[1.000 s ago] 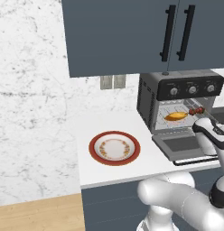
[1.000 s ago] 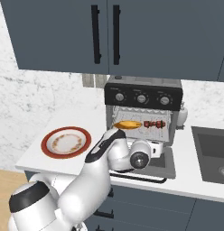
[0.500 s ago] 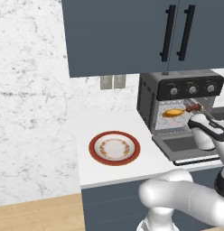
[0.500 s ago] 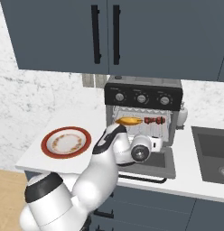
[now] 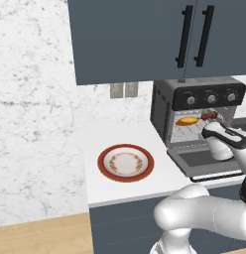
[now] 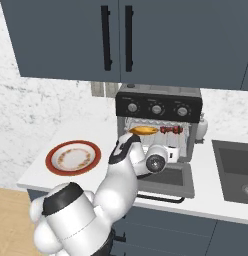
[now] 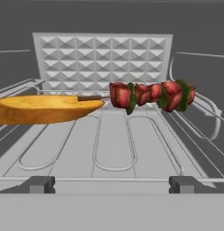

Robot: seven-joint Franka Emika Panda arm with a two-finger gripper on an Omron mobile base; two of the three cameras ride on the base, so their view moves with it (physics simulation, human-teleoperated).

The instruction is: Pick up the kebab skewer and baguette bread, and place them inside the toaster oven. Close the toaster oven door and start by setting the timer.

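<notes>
The toaster oven stands open, its door folded down flat on the counter. On the wire rack inside lie the golden baguette bread at the left and the kebab skewer at the right, the stick's end touching the loaf. My gripper hovers over the door just before the oven's mouth. It is open wide, holds nothing, and both foods lie beyond its fingertips.
A red-rimmed plate sits bare on the white counter left of the oven. Dark wall cabinets hang above. A sink lies to the right, and a small white jar stands beside the oven.
My hand has risen slightly over the open door and edged toward the oven's mouth. Baguette and skewer have moved deeper into the oven with the rack. The jaws stay open.
</notes>
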